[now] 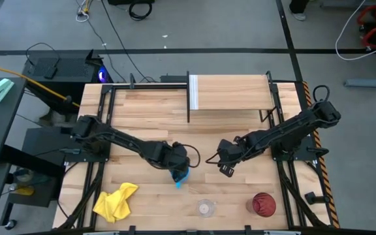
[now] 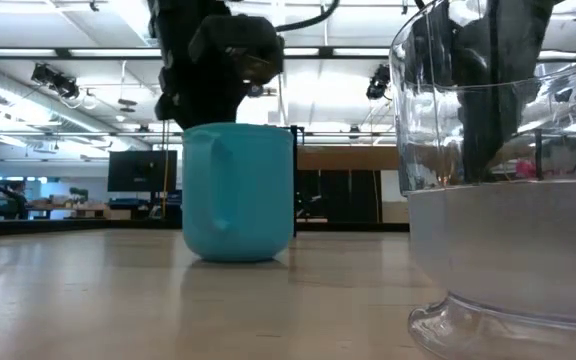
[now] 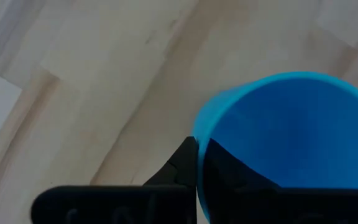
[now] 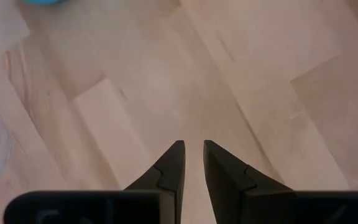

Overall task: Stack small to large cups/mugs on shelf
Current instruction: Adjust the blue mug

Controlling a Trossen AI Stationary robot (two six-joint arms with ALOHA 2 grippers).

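A bright blue mug [image 1: 182, 175] stands upright near the table's middle, its handle [image 2: 213, 185] showing in the low view. My left gripper [image 3: 197, 146] comes down on it from above and is shut on its rim. A small clear plastic cup [image 1: 205, 207] stands near the front edge, and a dark red tumbler [image 1: 263, 203] stands to its right. The wooden shelf [image 1: 230, 93] with its white end panel stands at the far side. My right gripper [image 1: 226, 167] hangs over bare wood right of the mug, its fingers a little apart with nothing between them. My left gripper pinches the mug's wall at the rim [image 3: 199, 130], one finger [image 3: 180, 167] outside and the other inside the hollow. The fingers slant down from above. The mug stays upright, and its base [image 2: 236, 256] looks to be on the tabletop.
A crumpled yellow cloth [image 1: 116, 201] lies at the front left. The shelf's thin black uprights [image 1: 188, 98] rise at its ends. Bare wood lies between the mug and the shelf.
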